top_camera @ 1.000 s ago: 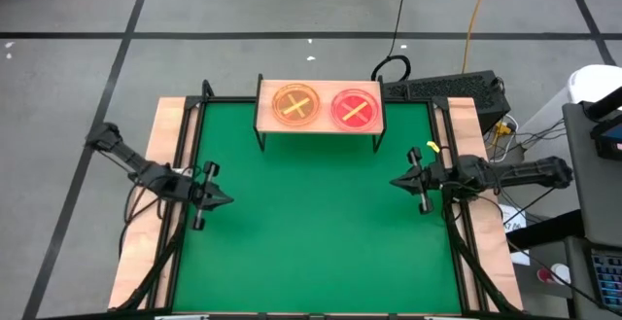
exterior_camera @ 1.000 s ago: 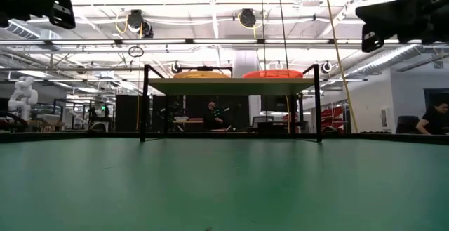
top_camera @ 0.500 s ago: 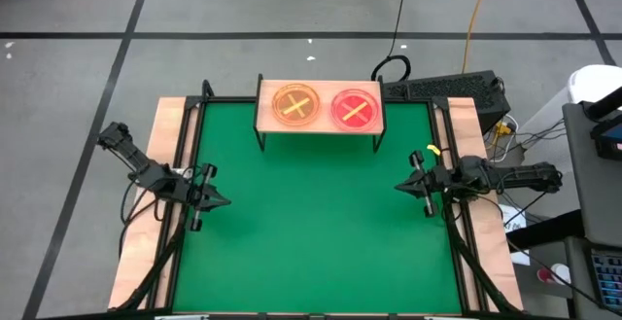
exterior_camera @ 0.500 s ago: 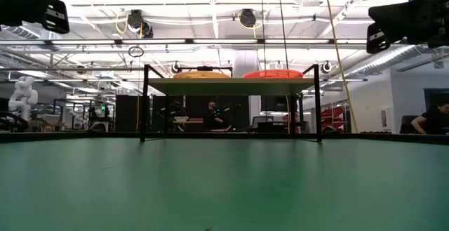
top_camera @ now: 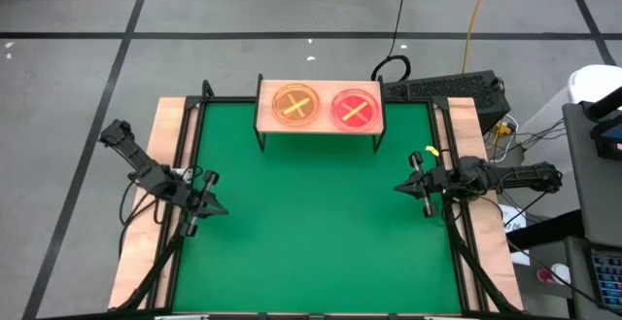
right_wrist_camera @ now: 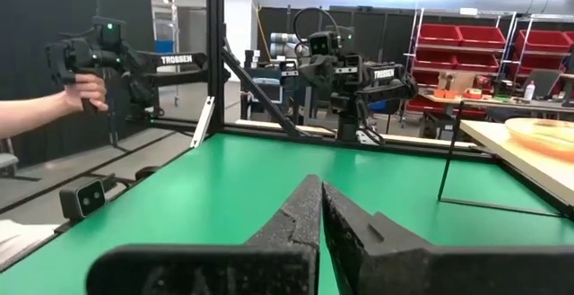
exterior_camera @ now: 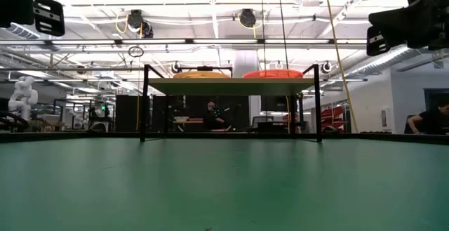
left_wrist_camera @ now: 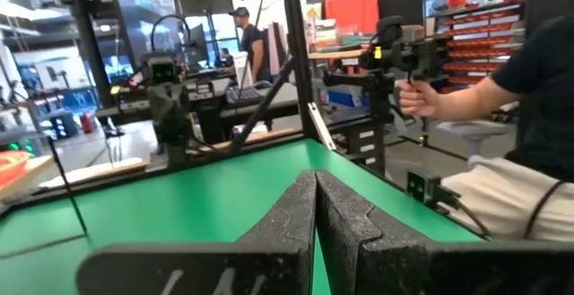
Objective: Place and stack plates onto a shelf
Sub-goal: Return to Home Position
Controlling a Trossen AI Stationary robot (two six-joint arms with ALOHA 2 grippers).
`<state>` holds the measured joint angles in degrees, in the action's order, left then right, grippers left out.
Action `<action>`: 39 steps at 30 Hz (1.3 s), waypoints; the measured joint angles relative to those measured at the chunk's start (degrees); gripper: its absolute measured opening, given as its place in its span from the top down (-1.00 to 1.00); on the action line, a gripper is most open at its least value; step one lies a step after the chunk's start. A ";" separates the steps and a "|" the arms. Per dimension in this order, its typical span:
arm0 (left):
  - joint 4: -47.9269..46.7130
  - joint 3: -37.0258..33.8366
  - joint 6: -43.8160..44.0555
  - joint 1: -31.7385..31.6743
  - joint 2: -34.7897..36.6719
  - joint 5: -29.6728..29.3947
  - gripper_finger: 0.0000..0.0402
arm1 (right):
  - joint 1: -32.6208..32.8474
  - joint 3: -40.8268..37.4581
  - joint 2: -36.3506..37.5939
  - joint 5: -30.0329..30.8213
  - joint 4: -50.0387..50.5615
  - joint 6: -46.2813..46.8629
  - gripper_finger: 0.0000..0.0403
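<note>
The shelf (top_camera: 319,110), a light-wood board on black legs, stands at the green mat's far edge. On it rest two stacks of plates: amber ones (top_camera: 295,104) on the left and pink-red ones (top_camera: 356,110) on the right, the amber topped by crossed yellow stripes, the red by a single diagonal one. The low view shows the amber stack (exterior_camera: 202,74) and the red stack (exterior_camera: 273,74) on top of the board. My left gripper (top_camera: 222,206) hovers shut over the mat's left edge; its fingertips (left_wrist_camera: 316,183) meet. My right gripper (top_camera: 397,186) hovers shut over the mat's right edge, fingertips (right_wrist_camera: 320,187) together. Neither holds anything.
The green mat (top_camera: 321,232) spreads between the arms, framed by black rails and wooden side boards (top_camera: 148,213). A keyboard (top_camera: 442,89) and cables lie beyond the far right corner. A person's hand (left_wrist_camera: 414,98) holding a device shows beyond the table in the left wrist view.
My left gripper drew slightly back toward the table's left and near edge, and its arm folded in. My right gripper slid a little toward the right edge and near side. Both stayed shut. The plates and shelf did not move.
</note>
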<state>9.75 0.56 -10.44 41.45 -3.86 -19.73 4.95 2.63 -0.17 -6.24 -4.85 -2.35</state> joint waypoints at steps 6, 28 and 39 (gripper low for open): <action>-2.37 0.01 4.13 0.15 0.00 -0.01 0.93 | 0.00 -0.02 -0.04 0.06 0.03 -0.51 1.00; -4.99 0.02 5.82 0.11 -0.02 -0.06 0.93 | 0.00 -0.11 -0.06 0.17 0.38 -7.34 1.00; -4.98 0.02 5.78 0.11 -0.02 -0.09 0.93 | 0.02 -0.11 -0.06 0.17 0.38 -7.34 1.00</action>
<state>4.78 0.58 -4.67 41.56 -3.88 -19.81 4.97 2.52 -0.23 -6.07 -4.47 -9.69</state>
